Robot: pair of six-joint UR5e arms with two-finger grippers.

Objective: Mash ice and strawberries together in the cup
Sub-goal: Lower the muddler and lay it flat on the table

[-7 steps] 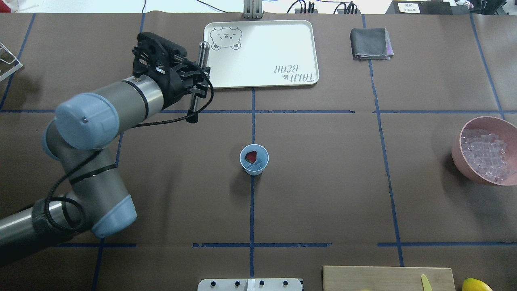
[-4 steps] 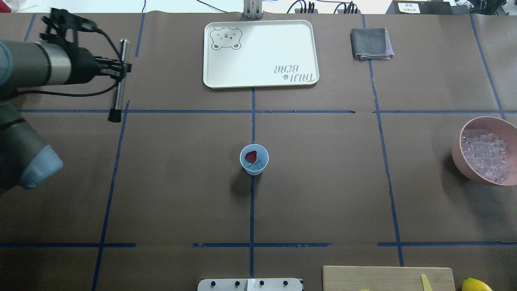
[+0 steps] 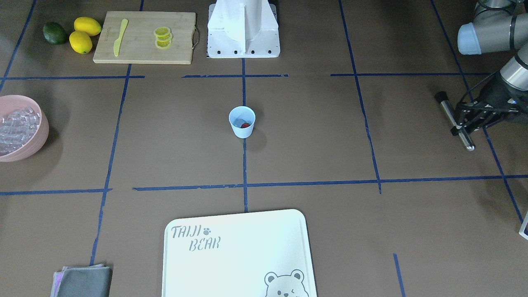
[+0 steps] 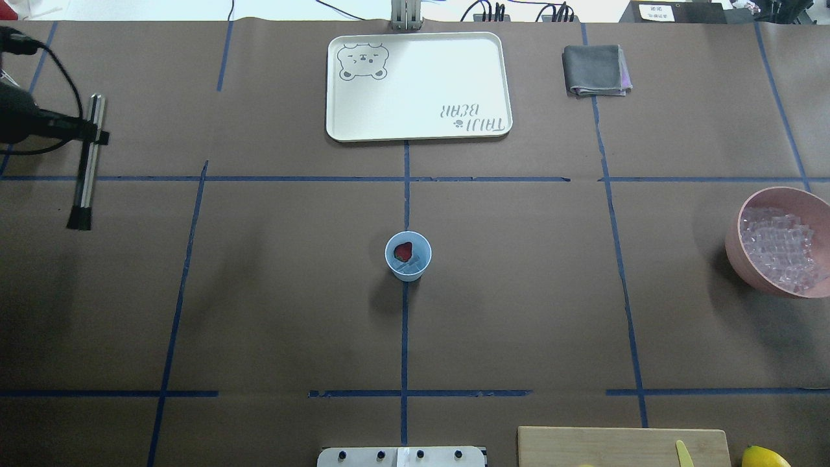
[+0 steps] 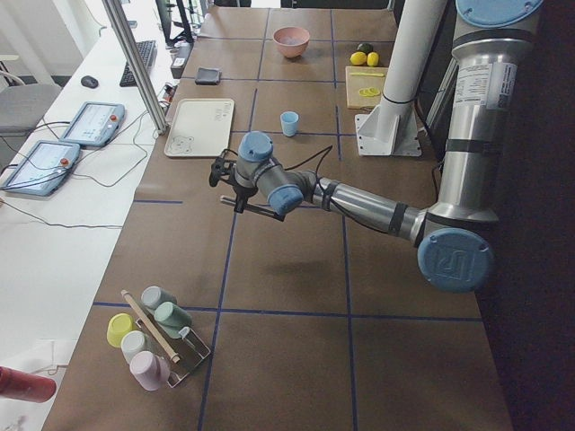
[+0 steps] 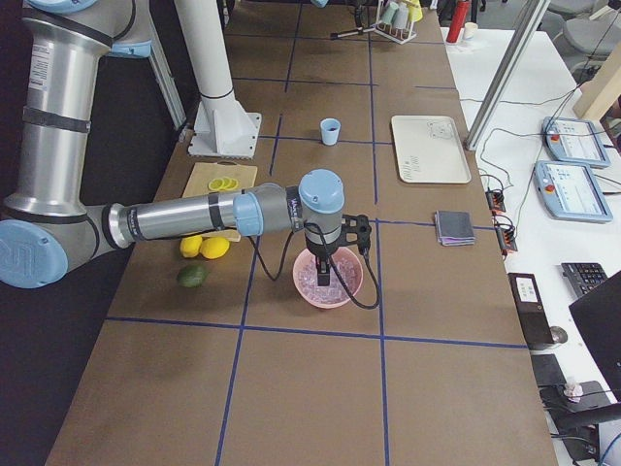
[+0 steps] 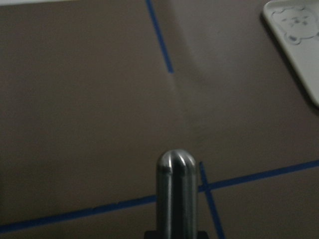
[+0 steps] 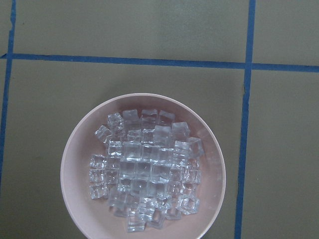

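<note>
Cup: cup [image 4: 408, 271] upright at centre of table [image 4: 519, 311]; strawberry [image 4: 404, 250] and ice [image 4: 415, 263] inside.
Right tool: right tool [image 6: 324, 273] over pink bowl [image 6: 300, 284], 3 o'clock of cup; apart or together, cannot tell.
Left tool: left tool [image 4: 94, 136] at 10 o'clock, clamped on metal rod [image 4: 86, 175].

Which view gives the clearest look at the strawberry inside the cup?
Overhead exterior: it looks straight into the cup, showing the strawberry plainly. Front-facing shows only a red sliver past the rim; side views show the cup alone; wrist views miss it.
</note>
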